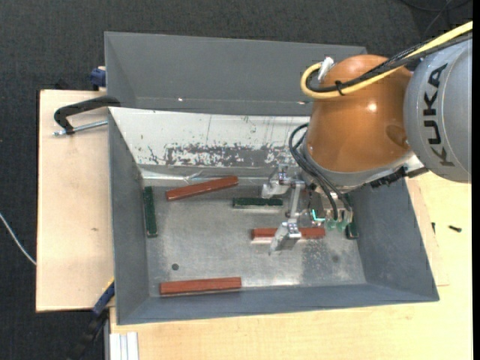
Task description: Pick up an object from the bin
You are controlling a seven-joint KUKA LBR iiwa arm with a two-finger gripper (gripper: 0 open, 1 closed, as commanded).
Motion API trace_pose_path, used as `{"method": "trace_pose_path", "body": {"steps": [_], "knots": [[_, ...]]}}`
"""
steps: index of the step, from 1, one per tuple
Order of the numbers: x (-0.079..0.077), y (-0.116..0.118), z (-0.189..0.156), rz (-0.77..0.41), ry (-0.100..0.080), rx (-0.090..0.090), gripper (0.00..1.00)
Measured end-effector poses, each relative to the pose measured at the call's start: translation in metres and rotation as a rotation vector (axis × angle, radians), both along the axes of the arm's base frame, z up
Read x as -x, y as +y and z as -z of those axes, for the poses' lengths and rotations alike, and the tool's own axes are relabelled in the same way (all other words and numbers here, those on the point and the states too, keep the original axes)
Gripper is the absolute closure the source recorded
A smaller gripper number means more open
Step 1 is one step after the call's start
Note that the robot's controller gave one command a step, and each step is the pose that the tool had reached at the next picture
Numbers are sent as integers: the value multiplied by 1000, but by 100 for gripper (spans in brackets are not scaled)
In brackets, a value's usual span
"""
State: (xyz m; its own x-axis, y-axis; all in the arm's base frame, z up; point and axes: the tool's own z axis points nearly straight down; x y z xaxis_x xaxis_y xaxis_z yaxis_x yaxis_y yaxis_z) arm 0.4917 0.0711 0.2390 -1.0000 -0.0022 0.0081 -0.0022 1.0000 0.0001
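Observation:
My gripper (289, 227) hangs low in the right half of the bin, under the arm's orange cover. Its lowest metal part stands over a short red-brown bar (264, 234) that lies flat on the bin floor, and it hides the middle of that bar. A dark green bar (255, 201) lies just behind and to the left, its right end close to the gripper. Another small dark green piece (351, 229) lies at the gripper's right, against the bin's right wall.
A long red-brown bar (202, 189) lies at the back left and another (200, 284) along the front wall. A dark green bar (150, 211) lies lengthwise by the left wall. The orange cover hides the bin's back right corner.

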Motion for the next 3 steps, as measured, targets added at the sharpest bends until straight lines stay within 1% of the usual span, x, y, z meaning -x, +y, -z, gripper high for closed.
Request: {"method": "trace_pose_path", "body": {"steps": [1,2,3], "knots": [[-2,0,-4,2,-9,-1,0],[-21,-20,43,55,-15,-2,0],[-24,-38,89,-48,-7,-1,0]]}}
